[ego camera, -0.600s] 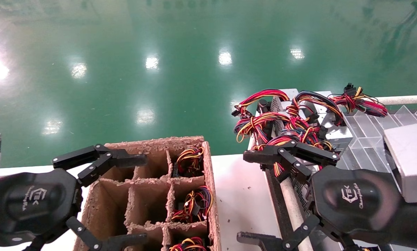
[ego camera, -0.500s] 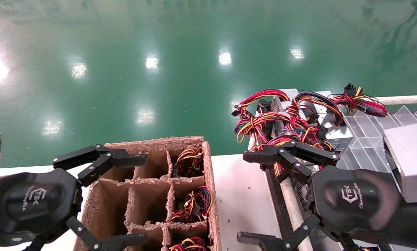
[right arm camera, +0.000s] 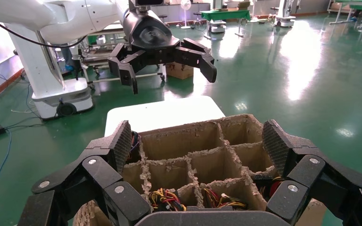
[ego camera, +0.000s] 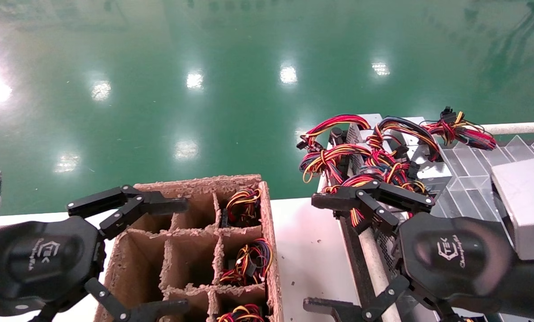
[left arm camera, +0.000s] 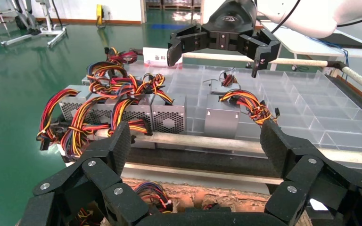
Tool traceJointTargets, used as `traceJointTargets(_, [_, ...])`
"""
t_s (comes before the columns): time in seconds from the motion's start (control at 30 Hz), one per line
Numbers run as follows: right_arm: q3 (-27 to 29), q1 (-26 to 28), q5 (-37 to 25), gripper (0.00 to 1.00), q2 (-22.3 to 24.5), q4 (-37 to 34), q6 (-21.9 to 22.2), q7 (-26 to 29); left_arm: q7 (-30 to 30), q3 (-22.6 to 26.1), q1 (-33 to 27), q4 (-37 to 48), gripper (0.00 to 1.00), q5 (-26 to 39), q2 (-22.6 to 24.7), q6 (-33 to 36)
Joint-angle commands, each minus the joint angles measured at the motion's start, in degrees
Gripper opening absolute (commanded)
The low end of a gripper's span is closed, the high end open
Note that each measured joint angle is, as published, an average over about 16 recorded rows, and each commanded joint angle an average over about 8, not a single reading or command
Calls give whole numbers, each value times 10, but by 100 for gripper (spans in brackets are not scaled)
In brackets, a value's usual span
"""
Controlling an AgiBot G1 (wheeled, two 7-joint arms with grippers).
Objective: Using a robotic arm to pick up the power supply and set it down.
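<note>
Several silver-grey power supply boxes (ego camera: 360, 134) with red, yellow and black wire bundles stand in a row at the far-left end of a clear tray (ego camera: 468, 179). Their perforated sides (left arm camera: 122, 113) face the left wrist view. My right gripper (ego camera: 316, 254) hovers open beside that row, over the table's right edge, holding nothing. My left gripper (ego camera: 177, 257) hangs open over the left part of the brown cardboard divider box (ego camera: 267, 210), also empty. In each wrist view, that arm's own gripper (left arm camera: 195, 141) (right arm camera: 195, 141) has its pads spread wide.
The divider box (right arm camera: 193, 134) has wire bundles in its right-hand cells (ego camera: 246, 259); its other cells show bare cardboard. It stands on a white table (ego camera: 309, 250). A metal rail (left arm camera: 207, 140) runs between table and tray. A grey block (ego camera: 523, 201) sits at the far right.
</note>
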Motion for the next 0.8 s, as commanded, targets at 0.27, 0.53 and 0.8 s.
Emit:
traceJointTargets(0.27, [0, 0, 0, 100, 0, 0, 0, 0, 0, 0, 0, 0, 100, 0, 0, 0])
traceJointTargets(0.53, [0, -1, -1, 100, 0, 0, 0, 0, 0, 0, 0, 0, 30, 0, 0, 0])
traceJointTargets(0.8, [-10, -1, -12, 100, -12, -3, -2, -7, 0, 0, 0, 0, 0, 0, 0, 0])
